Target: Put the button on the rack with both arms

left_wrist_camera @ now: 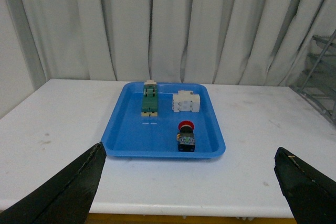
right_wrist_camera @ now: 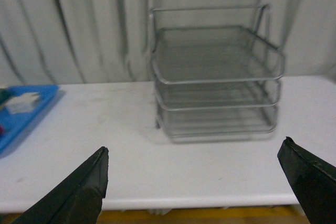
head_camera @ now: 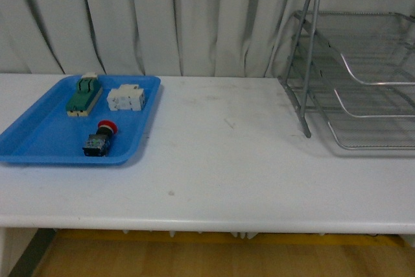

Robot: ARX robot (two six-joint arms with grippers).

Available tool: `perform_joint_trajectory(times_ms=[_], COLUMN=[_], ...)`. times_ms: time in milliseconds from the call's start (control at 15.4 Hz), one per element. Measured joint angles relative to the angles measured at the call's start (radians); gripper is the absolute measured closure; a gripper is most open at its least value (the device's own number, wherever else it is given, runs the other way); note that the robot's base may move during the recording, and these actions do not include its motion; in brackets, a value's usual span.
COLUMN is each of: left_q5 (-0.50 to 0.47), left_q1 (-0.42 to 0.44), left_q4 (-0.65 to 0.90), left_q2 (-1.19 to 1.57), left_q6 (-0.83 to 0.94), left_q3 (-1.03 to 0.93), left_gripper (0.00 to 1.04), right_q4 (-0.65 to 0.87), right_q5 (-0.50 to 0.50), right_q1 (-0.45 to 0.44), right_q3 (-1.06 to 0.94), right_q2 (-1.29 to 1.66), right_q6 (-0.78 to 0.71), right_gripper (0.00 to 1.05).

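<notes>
The button point(head_camera: 100, 138) has a red round cap on a dark boxy body and lies near the front of the blue tray point(head_camera: 39, 141). The left wrist view shows the button point(left_wrist_camera: 186, 137) well ahead of my open left gripper point(left_wrist_camera: 191, 184), which hangs back over the table's near edge with nothing between its fingers. The silver wire-mesh rack point(head_camera: 360, 72) stands at the table's right. In the right wrist view the rack point(right_wrist_camera: 215, 74) stands ahead of my open, empty right gripper point(right_wrist_camera: 194, 184). Neither arm shows in the front view.
In the blue tray point(left_wrist_camera: 126, 135) also lie a green-and-cream switch block point(head_camera: 84, 95) and a white block point(head_camera: 126, 98). White curtains hang behind the white table point(head_camera: 220, 160). The table's front edge runs just under both grippers.
</notes>
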Motion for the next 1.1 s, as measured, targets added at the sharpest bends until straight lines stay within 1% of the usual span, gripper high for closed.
perform_joint_trajectory(times_ms=[65,130,195,260,389,454,519,584,649,714,779,908,973,1103], left_q5=[-0.001,0.0,0.0,0.0,0.0,0.0,0.0,0.0,0.0,0.0,0.0,0.0,0.0,0.0], left_q1=[0.0,0.0,0.0,0.0,0.0,0.0,0.0,0.0,0.0,0.0,0.0,0.0,0.0,0.0], left_q4=[0.0,0.0,0.0,0.0,0.0,0.0,0.0,0.0,0.0,0.0,0.0,0.0,0.0,0.0], left_q2=[0.0,0.0,0.0,0.0,0.0,0.0,0.0,0.0,0.0,0.0,0.0,0.0,0.0,0.0], left_q6=[0.0,0.0,0.0,0.0,0.0,0.0,0.0,0.0,0.0,0.0,0.0,0.0,0.0,0.0], left_q3=[0.0,0.0,0.0,0.0,0.0,0.0,0.0,0.0,0.0,0.0,0.0,0.0,0.0,0.0], left_gripper=[0.07,0.07,0.07,0.07,0.07,0.07,0.07,0.07,0.07,0.07,0.07,0.07,0.07,0.07], right_q4=[0.016,0.156,0.34,0.488,0.735,0.833,0.89,0.914,0.912,0.954,1.027,1.196,1.243,1.274], right_q5=[-0.147,-0.279,-0.37,-0.418,-0.421,-0.419,-0.417,-0.414,-0.41,-0.417,-0.435,-0.47,-0.472,-0.473], right_q1=[-0.07,-0.178,-0.25,-0.299,-0.396,-0.444,-0.488,-0.52,-0.566,-0.6,-0.622,-0.64,-0.632,-0.604], right_q3=[0.012,0.051,0.096,0.153,0.274,0.346,0.422,0.478,0.555,0.593,0.605,0.606,0.607,0.629], right_q2=[0.068,0.246,0.412,0.571,0.874,1.034,1.184,1.289,1.429,1.539,1.624,1.807,1.868,1.943], right_q6=[0.061,0.161,0.226,0.277,0.36,0.41,0.473,0.526,0.626,0.716,0.805,1.047,1.147,1.251], right_gripper=[0.06,0.06,0.06,0.06,0.06,0.06,0.06,0.06,0.06,0.06,0.06,0.06,0.06,0.06])
